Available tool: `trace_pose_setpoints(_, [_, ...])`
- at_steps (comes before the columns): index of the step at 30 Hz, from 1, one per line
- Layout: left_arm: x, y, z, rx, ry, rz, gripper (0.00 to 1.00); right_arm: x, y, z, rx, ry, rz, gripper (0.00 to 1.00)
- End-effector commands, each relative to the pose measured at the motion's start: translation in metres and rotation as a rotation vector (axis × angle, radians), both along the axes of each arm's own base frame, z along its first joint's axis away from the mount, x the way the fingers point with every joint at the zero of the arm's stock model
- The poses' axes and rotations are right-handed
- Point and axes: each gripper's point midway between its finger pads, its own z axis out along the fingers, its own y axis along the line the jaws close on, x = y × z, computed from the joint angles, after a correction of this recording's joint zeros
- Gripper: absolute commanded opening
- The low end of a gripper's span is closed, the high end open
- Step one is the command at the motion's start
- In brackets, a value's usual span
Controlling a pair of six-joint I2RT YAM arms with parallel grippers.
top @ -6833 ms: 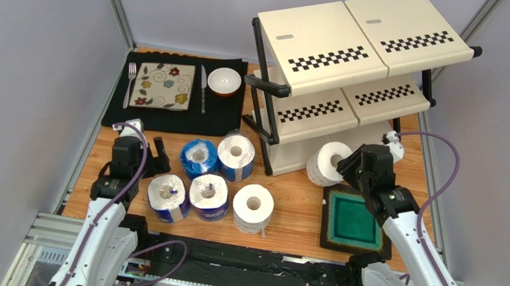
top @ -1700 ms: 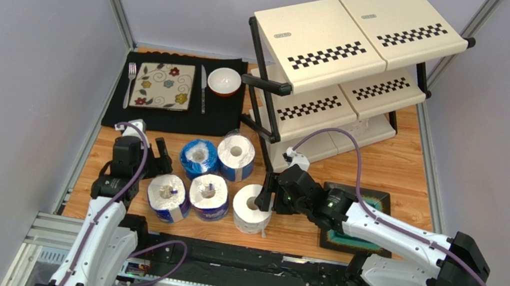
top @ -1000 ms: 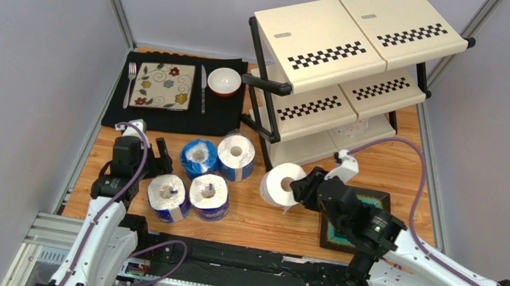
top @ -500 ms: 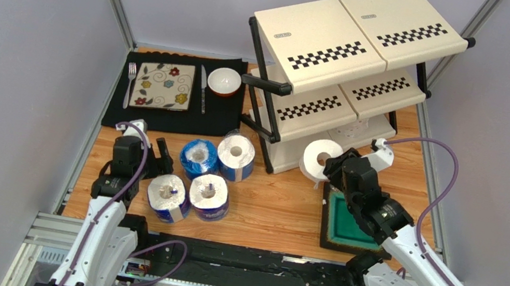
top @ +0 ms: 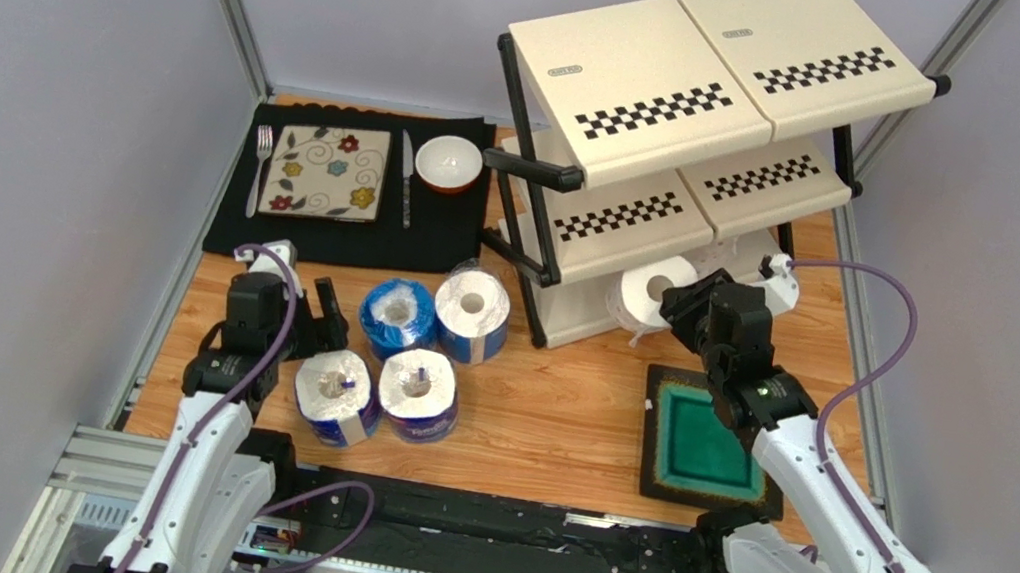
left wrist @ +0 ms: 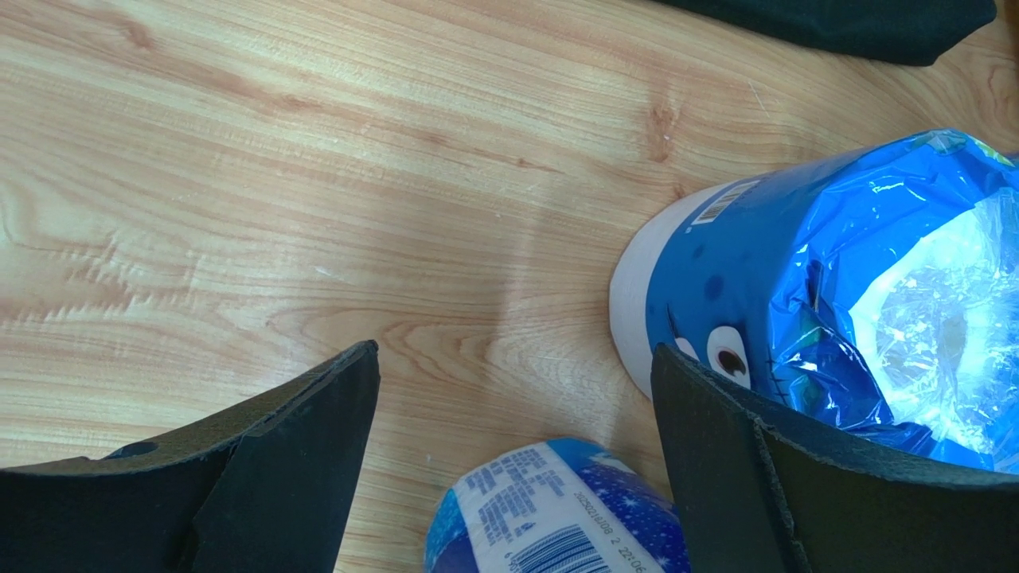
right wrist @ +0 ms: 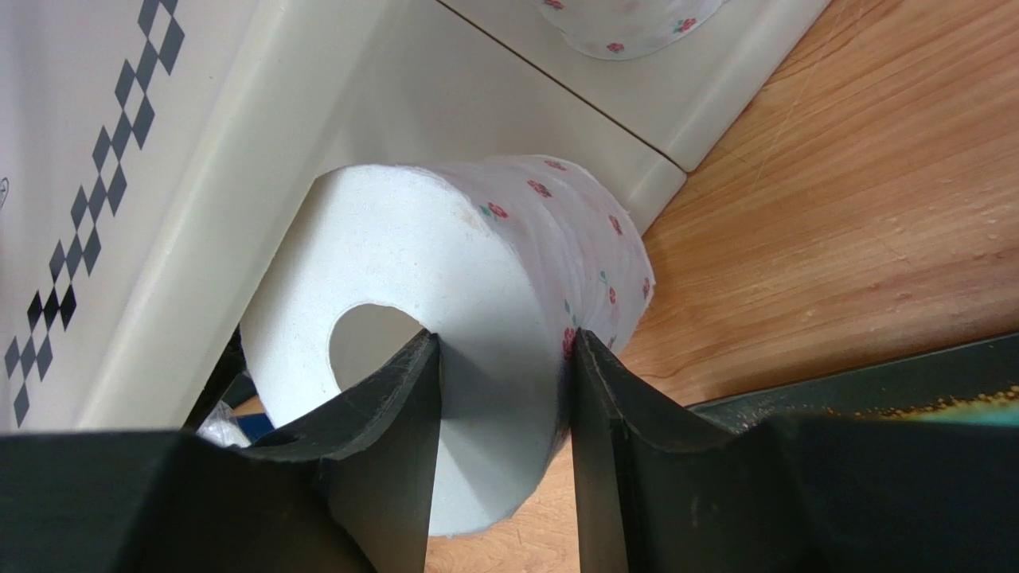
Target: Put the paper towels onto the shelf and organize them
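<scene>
White roll [top: 653, 287] — found pinched in right gripper [top: 683, 301], with one finger [right wrist: 383, 454] in the hollow core, the other outside, paper wall squeezed between. Saw it lying on its side at front edge of bottom tier of shelf [top: 652, 88], partly under middle tier. Could not tell whether it rested on the tier or hung just clear. Noted small floral print on it in right wrist view.

Spotted second white roll [right wrist: 628, 22], same print, farther in on bottom tier and apart from the held one.

Counted four blue rolls [top: 396, 317] upright on table [top: 558, 415], left of shelf, bunched two and two, close together.

Found left gripper [top: 315, 314] low over table just left of that bunch, jaws spread wide, nothing between them — in left wrist view, saw bare wood and part of one wrapped roll beyond the gap, and another wrapped roll to the right.

Logged green tray [top: 706, 440] flat on table under right arm, near shelf front.

Logged black mat [top: 456, 233] at far left, carrying plate [top: 325, 171], fork [top: 259, 169], knife [top: 405, 177] and bowl [top: 448, 161].
</scene>
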Motion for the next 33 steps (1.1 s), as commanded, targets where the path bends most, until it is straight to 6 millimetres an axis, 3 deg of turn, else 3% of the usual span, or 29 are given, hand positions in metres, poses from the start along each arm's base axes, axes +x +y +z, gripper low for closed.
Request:
trace_pose_setpoints(1, [0.000,0.002,0.008,0.024,-0.031,-0.009,0.92,0.021,0.013,0.031,0.075,-0.122,0.028,0.28])
trace_pose_setpoints(9, [-0.005,0.003,0.005,0.022,-0.041,0.001,0.93,0.042,0.010,0.040,0.096,-0.167,0.002,0.28])
trace_pose_setpoints(33, [-0.006,0.001,0.006,0.022,-0.051,-0.012,0.93,0.087,0.016,0.029,0.153,-0.196,-0.040,0.29])
